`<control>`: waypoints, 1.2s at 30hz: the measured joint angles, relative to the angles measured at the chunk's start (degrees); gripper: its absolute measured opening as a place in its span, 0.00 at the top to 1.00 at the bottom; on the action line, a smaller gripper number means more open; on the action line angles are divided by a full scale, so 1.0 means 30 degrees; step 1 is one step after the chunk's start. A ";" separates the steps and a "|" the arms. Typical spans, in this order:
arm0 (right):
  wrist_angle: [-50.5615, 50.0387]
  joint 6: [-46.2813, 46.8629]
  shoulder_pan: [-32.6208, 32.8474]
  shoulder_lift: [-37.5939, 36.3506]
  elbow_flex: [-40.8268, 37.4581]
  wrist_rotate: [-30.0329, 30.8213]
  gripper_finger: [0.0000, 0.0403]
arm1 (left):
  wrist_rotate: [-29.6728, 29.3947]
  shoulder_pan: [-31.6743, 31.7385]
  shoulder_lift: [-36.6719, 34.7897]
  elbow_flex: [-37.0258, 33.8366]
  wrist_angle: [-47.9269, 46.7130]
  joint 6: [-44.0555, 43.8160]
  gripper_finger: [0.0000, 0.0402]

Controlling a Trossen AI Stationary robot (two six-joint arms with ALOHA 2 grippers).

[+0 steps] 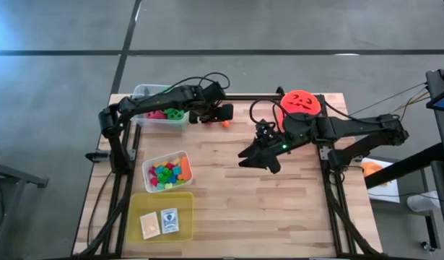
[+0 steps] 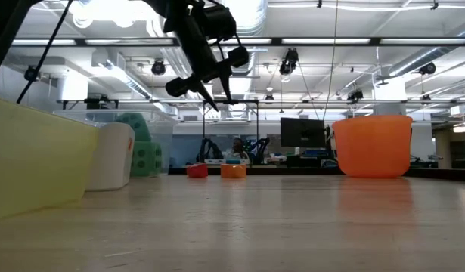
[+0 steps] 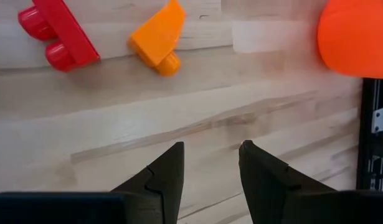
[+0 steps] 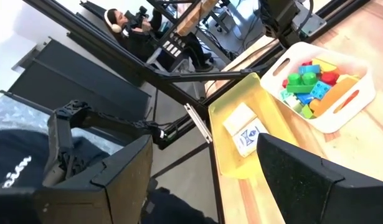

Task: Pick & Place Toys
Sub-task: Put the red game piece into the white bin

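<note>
Your left hand [image 3: 210,171] hung over the far edge of the wooden table [image 1: 279,209], fingers apart and empty, just short of a red two-stud block [image 3: 54,34] and an orange wedge-shaped block [image 3: 157,40] lying loose beside each other. Step in hand looked like the approach; next, advance, centre on one block, descend, close. Your right hand [image 1: 263,155] waited mid-table, fingers apart, empty.
</note>
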 joint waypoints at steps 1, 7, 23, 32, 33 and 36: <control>0.0011 0.0000 0.0000 0.0079 0.0000 0.0000 0.30 | 0.0000 0.0000 0.0000 0.0000 -0.0006 -0.0029 0.64; 0.0002 -0.0002 0.0000 0.0641 0.0000 0.0007 0.30 | -0.0156 0.0026 -0.0007 0.0000 0.0247 -0.1976 0.64; -0.0594 -0.0199 -0.0044 0.1791 0.0007 0.0039 0.30 | -0.1459 0.0022 -0.0036 0.0000 0.0175 -0.5013 0.64; -0.1931 -0.0822 -0.0097 0.1678 0.0007 0.1275 0.30 | -0.3567 0.0029 -0.0026 0.0000 -0.0914 -0.9409 0.64; -0.2152 -0.1161 -0.0095 0.1692 0.0007 0.1578 0.30 | -0.3839 0.0029 -0.0004 0.0000 -0.1136 -0.9739 0.64; -0.2403 -0.1491 -0.0080 0.1700 0.0007 0.2055 0.30 | -0.4583 0.0029 0.0000 0.0000 -0.1341 -0.9976 0.64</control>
